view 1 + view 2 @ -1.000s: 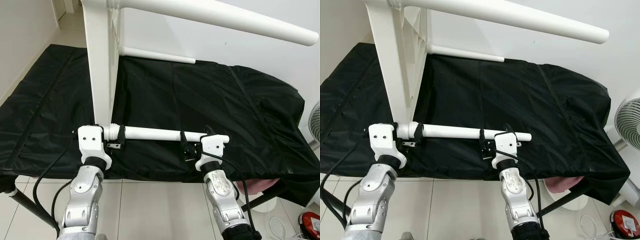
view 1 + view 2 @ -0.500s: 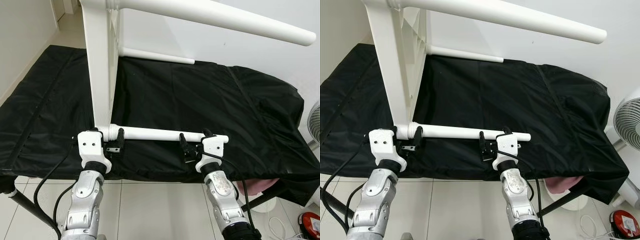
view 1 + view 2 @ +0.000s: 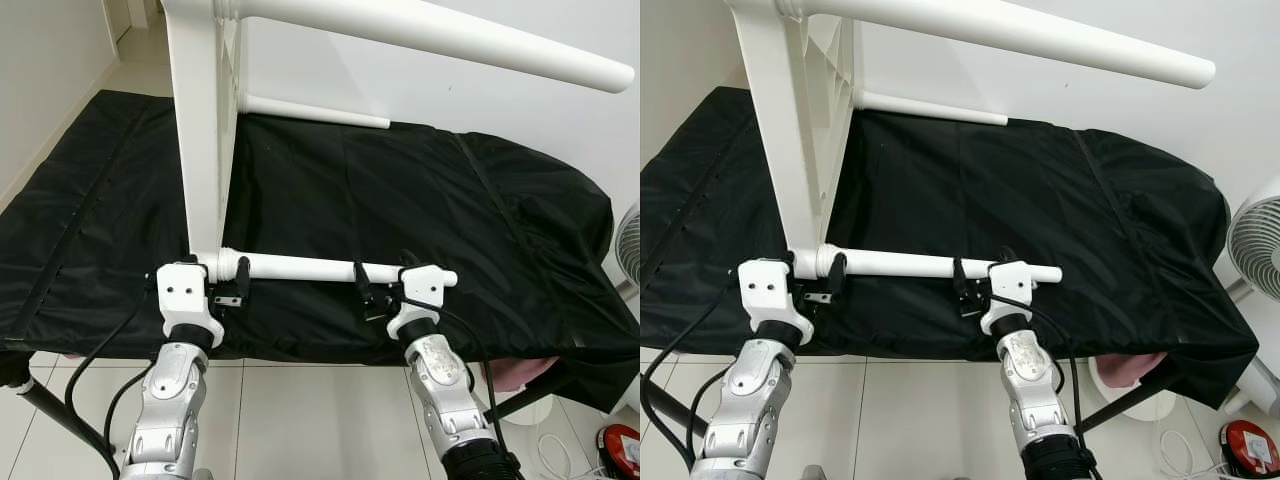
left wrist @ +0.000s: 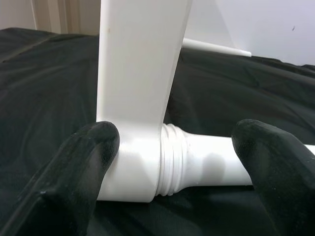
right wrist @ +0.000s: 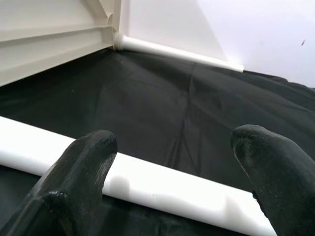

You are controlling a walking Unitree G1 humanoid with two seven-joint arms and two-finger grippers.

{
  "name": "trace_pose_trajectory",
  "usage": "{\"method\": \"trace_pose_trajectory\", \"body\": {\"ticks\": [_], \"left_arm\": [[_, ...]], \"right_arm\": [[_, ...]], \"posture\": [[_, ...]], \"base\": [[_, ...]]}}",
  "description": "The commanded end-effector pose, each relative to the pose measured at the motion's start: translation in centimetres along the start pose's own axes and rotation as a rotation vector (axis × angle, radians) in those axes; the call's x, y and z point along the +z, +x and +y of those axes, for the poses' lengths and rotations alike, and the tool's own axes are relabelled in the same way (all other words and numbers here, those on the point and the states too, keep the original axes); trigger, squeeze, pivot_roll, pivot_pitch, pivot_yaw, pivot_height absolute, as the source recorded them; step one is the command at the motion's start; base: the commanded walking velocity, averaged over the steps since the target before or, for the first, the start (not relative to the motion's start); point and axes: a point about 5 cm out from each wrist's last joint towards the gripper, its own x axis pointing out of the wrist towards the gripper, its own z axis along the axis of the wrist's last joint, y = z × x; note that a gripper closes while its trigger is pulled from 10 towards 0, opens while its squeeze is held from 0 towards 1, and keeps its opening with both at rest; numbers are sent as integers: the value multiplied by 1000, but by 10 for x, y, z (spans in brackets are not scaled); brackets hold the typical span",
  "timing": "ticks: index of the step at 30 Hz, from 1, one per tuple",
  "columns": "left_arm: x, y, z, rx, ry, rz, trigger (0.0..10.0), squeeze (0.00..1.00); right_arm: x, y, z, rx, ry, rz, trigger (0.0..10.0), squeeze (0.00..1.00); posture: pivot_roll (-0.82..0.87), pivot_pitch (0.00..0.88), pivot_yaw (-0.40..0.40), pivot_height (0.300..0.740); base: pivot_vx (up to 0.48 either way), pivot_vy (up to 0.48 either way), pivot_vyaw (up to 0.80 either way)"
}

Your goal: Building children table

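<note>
Because the lower table leg lies crosswise just beyond both wrists, its long axis running left to right across the lower middle of the left eye view, the next move turns on the threaded joint at its left end. There the leg meets the corner of the tabletop, which stands on edge on the black sheet.

The left gripper sits at the lower left of that view, right at the joint. In the left wrist view its fingers are spread, one beside the tabletop corner and one further along the leg, with the ribbed collar between them; they look open around it, not clamping. The left arm rises steeply from the bottom edge, wrist bent forward.

The right gripper is at lower centre, toward the leg's free end. Its fingers are also spread, and the white tube passes just under and ahead of them. The right forearm leans in from the lower right.

The left gripper is nearer the joint, the right better placed to turn the leg, I judge.

Farther back, a second leg lies on the sheet, and a third crosses the top of the frame.
</note>
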Motion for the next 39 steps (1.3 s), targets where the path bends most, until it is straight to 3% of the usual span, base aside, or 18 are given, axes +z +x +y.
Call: {"method": "trace_pose_trajectory", "body": {"ticks": [1,17,27,39], "left_arm": [[-3,-2,-5,-29,-7,24,10000,0],[-3,-1,-8,-40,2,25,10000,0],[2,7,-7,-67,58,-10,10000,0],[3,9,-4,-72,77,-24,10000,0]], "right_arm": [[-2,1,-2,-14,-52,22,10000,0],[2,3,-5,-23,-102,4,10000,0],[0,8,-10,-66,-147,-1,10000,0],[-1,10,-11,-79,-127,-16,10000,0]], "posture": [[43,0,-117,740],[43,0,-117,740],[52,0,-112,740],[50,0,-103,740]], "base": [[0,0,0],[0,0,0],[0,0,0],[0,0,0]]}}
